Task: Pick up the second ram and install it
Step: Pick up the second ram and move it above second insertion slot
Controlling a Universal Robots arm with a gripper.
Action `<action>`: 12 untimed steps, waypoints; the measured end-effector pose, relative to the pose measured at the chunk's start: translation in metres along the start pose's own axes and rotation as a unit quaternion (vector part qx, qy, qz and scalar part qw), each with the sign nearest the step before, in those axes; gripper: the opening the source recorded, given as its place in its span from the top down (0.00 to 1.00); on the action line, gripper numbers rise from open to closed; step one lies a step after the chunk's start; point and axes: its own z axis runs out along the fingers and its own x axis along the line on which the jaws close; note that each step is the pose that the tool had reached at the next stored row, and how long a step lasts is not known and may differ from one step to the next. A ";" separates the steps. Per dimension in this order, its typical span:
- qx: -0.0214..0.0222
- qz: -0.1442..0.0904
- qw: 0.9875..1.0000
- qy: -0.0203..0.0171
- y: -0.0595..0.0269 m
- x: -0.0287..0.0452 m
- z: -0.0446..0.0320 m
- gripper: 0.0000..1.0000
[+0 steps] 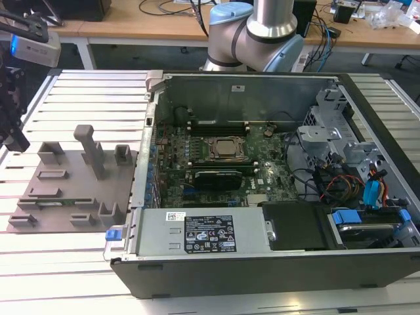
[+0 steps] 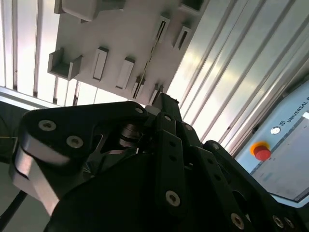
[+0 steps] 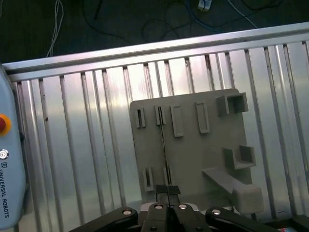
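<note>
I see a grey holder plate (image 1: 65,197) flat on the slatted table (image 1: 85,98), just beside an open computer case (image 1: 262,279) containing a motherboard (image 1: 259,190) and a power supply (image 1: 197,233). In the second wrist view, a red button (image 2: 261,151) sits well apart from the plate.

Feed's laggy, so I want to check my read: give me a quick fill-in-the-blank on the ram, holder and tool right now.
1. The ram stands on edge in slots of the grey ___.
2. That holder lies at the exterior view's ___ of the case.
3. The tool holds ___ and hangs near the holder's edge.
4. The open case shows a green ___ around the CPU socket.
Missing: holder, left, nothing, motherboard.
</note>
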 end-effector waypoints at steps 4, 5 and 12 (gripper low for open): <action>-0.001 -0.023 1.000 0.001 0.0000 0.0000 0.0000 0.90; -0.001 -0.030 1.000 0.001 0.0000 0.0000 0.0000 0.90; -0.001 -0.053 0.999 0.002 0.0000 -0.0001 0.0000 0.90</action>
